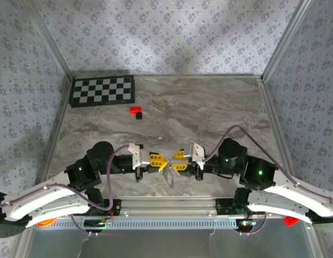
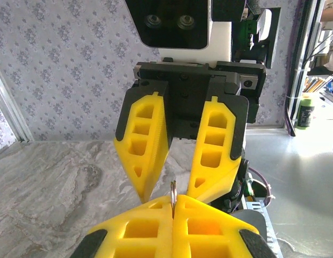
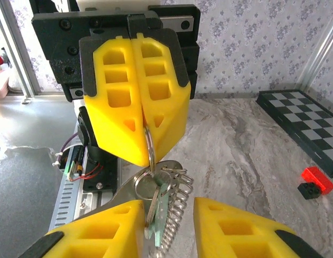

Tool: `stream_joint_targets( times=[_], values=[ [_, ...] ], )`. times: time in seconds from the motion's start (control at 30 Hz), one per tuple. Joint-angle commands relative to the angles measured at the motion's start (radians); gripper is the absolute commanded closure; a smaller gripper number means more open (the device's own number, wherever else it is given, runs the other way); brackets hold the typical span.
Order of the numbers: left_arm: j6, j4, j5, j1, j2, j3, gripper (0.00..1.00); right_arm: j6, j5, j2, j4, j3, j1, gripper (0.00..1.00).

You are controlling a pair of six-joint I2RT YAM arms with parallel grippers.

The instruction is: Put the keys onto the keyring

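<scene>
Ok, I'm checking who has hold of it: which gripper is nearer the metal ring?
Left. The left gripper is shut on the top of the metal ring; the right gripper is open, its fingers either side of the keys hanging below it.

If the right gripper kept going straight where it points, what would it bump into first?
Probably the keys hanging from the keyring, dangling between the right gripper's open fingers. Just behind them are the left gripper's shut fingers pinching that ring. Depth is hard to judge.
</scene>
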Motion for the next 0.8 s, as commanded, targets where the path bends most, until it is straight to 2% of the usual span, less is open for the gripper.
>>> stream_joint_targets(
  times=[0.0, 0.2, 0.37, 0.57, 0.77],
  values=[
    [-0.015, 0.066, 0.031, -0.001, -0.018, 0.006, 1.00, 0.020, -0.012, -0.001, 0.036, -0.011, -0.006, 0.71],
    [-0.016, 0.071, 0.021, 0.000, -0.031, 0.003, 1.00, 0.041, -0.042, -0.011, 0.040, -0.027, -0.006, 0.61],
    [-0.016, 0.078, 0.015, -0.001, -0.036, 0.000, 1.00, 0.080, -0.059, -0.041, 0.103, -0.076, -0.006, 0.59],
    [-0.018, 0.078, 0.009, -0.001, -0.038, -0.001, 1.00, 0.113, -0.075, -0.047, 0.162, -0.115, -0.001, 0.60],
    [-0.017, 0.079, -0.004, -0.002, -0.040, -0.005, 1.00, 0.128, -0.088, -0.031, 0.221, -0.137, 0.001, 0.67]
  ],
)
